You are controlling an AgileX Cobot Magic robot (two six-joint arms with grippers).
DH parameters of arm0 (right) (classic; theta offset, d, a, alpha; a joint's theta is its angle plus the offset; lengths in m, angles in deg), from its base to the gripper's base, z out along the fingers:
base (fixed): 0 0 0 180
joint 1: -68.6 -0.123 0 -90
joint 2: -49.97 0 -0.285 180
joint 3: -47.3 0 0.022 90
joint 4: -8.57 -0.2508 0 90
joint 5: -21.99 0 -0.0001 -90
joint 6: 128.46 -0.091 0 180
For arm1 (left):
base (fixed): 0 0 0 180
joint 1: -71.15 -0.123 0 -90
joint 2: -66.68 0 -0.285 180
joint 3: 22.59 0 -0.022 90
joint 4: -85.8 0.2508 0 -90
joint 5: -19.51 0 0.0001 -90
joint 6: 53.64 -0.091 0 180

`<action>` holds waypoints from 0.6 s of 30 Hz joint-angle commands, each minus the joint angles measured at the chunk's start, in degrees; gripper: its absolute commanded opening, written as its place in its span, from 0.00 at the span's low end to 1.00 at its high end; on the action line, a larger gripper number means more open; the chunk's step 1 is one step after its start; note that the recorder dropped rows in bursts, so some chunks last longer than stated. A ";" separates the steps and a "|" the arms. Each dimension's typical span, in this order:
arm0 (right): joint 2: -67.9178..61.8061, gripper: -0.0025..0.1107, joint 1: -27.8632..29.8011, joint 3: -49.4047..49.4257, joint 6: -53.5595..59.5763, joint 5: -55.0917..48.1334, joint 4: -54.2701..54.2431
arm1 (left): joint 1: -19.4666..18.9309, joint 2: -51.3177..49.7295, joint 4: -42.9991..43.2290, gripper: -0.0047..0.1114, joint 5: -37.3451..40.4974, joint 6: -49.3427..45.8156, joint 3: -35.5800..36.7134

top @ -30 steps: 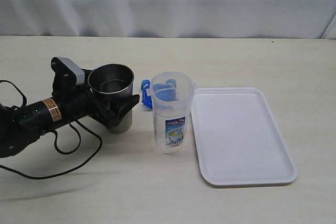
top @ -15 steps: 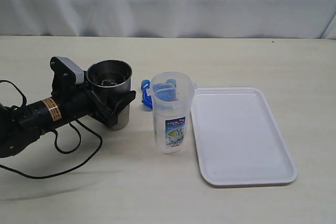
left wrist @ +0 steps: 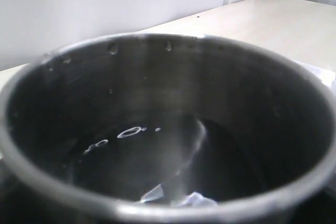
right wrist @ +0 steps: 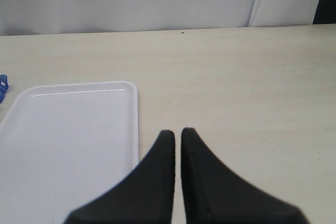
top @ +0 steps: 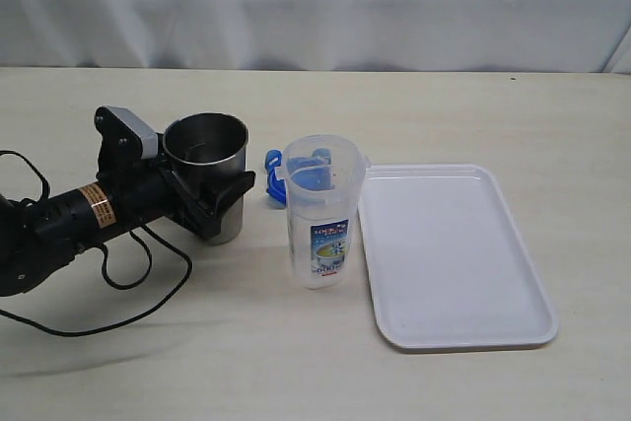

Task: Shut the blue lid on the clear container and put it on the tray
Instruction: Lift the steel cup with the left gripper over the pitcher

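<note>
My left gripper (top: 223, 202) clasps the steel cup (top: 205, 152), and its far finger is hidden; the cup's bowl fills that wrist view. My right gripper (right wrist: 177, 137) is pinched closed, empty. The blue lid (top: 274, 182) lies mostly hidden behind the clear container (top: 322, 219), which stands just beside the tray (top: 454, 263).
</note>
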 commanded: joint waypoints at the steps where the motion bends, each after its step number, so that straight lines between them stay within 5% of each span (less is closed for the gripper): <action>1: 0.27 0.06 0.16 0.04 0.02 0.72 0.04 | 0.18 0.82 0.36 0.04 -0.53 0.21 -0.45; 18: 0.27 0.06 0.16 0.04 0.02 0.72 0.04 | 0.18 13.85 -1.13 0.04 -0.53 5.39 -0.87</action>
